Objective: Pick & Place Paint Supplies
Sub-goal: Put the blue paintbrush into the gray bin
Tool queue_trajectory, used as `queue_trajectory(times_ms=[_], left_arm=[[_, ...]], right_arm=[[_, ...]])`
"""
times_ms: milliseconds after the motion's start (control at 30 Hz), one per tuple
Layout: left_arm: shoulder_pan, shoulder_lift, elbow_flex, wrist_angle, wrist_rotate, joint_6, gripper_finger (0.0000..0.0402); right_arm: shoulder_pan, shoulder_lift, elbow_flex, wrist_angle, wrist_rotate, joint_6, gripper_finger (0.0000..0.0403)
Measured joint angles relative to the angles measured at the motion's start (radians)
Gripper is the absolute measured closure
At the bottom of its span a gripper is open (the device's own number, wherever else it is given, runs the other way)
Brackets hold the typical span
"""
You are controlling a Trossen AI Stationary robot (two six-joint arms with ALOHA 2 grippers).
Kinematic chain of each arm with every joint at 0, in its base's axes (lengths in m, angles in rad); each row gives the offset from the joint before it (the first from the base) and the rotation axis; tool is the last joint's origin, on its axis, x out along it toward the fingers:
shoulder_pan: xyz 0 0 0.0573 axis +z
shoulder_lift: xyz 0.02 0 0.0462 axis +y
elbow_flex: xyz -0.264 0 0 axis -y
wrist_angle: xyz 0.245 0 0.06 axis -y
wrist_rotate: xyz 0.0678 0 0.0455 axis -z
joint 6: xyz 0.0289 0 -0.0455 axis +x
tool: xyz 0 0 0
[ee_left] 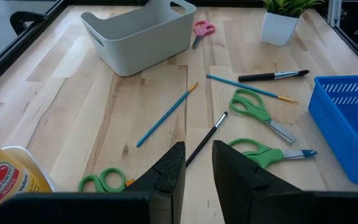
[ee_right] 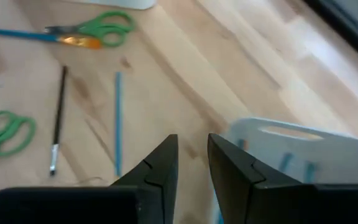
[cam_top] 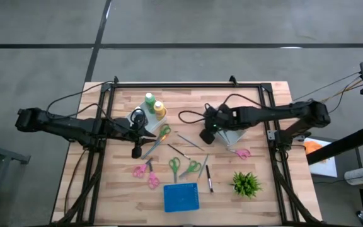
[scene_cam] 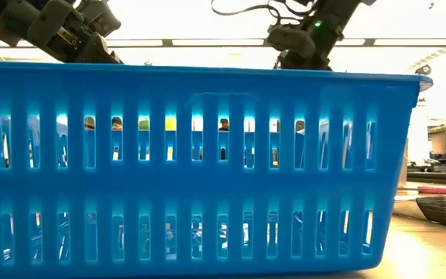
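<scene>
Two squeeze bottles stand side by side at the far left of the table: the green bottle and the yellow-orange bottle, both upright, with pale caps. A corner of the yellow-orange one shows in the left wrist view, with a red apple on its label. The left gripper hangs just in front of them; its fingers are nearly together with only a narrow gap, and nothing is between them.

Out on the bare wood lie the brushes. A blue-handled brush, slim and long, lies slanted mid-table. Beside it lies a dark-handled brush, thinner, with a pale tip. Another blue-handled one has a yellow tip, and a thick black brush lies near the potted plant.

The right gripper hovers at the edge of the white bin, fingers close together, empty. Blue handles show inside that bin. The blue basket sits at the near edge among green and pink scissors.
</scene>
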Motion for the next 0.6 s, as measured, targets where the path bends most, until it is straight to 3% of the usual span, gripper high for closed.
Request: queue_trajectory(times_ms=[200, 600], left_arm=[[0.000, 0.000, 0.000, 0.000, 0.000, 0.000, 0.0319], [0.000, 0.000, 0.000, 0.000, 0.000, 0.000, 0.0319]], right_arm=[[0.015, 0.139, 0.056, 0.046, -0.094, -0.040, 0.0319], [0.046, 0.378, 0.162, 0.048, -0.099, -0.038, 0.0319]])
